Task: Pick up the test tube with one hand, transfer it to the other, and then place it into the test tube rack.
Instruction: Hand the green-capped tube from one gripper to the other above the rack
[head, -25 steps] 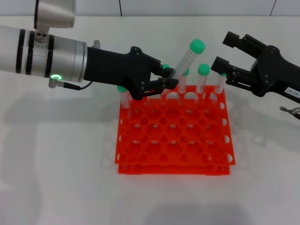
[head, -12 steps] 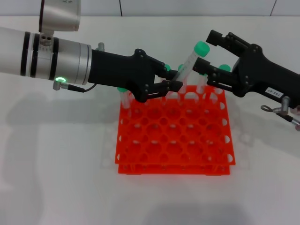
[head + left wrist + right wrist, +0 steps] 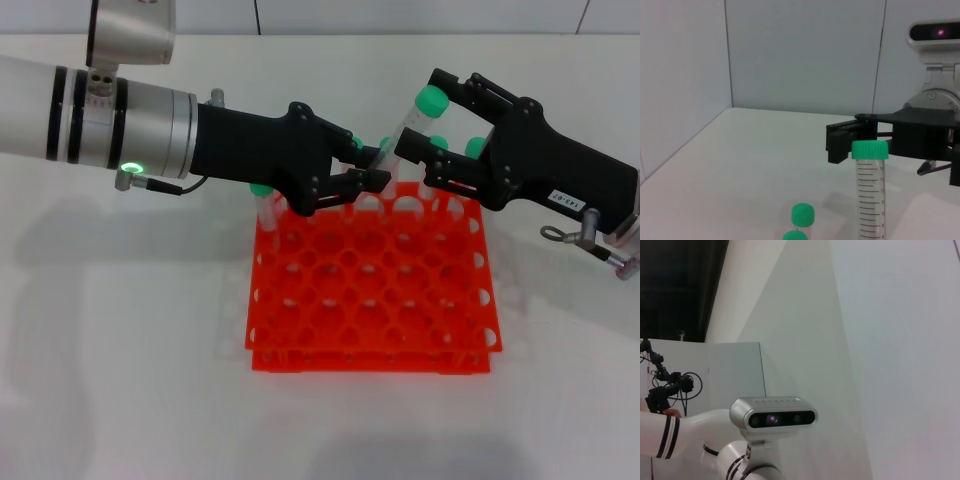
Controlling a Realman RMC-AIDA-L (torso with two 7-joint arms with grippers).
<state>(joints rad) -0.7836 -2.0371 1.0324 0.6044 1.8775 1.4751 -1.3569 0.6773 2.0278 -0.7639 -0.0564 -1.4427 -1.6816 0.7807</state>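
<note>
While the left gripper (image 3: 368, 169) is pinching the lower half of the green-capped test tube (image 3: 417, 120) between nearly closed fingers, you are seeing that tube leaning up and toward the right edge of the counter, its cap clear above the rack. The right gripper (image 3: 422, 113) is spreading its two fingers wide around the tube's upper part, one finger lying on the far side near the cap and the other on the near side lower down; you cannot tell from the head view whether either pad is touching the plastic. In the left wrist view the tube (image 3: 870, 187) is standing upright with its printed scale lines facing you, and the right gripper (image 3: 850, 141) is sitting just behind its cap.

Below both grippers, the orange-red test tube rack (image 3: 372, 300) is resting on the white counter (image 3: 130, 380) about midway between its left and right edges. Other green-capped tubes are standing in the rack's far row: one (image 3: 264, 201) at the far left corner of the rack under the left gripper's body, and one (image 3: 474, 148) toward the far right corner, partly hidden behind the right gripper. Two more green caps (image 3: 803, 215) are showing low in the left wrist view.

The left arm's silver sleeve is showing a green-lit ring (image 3: 127, 168), and the right gripper's body is carrying a small white label (image 3: 566, 201).
</note>
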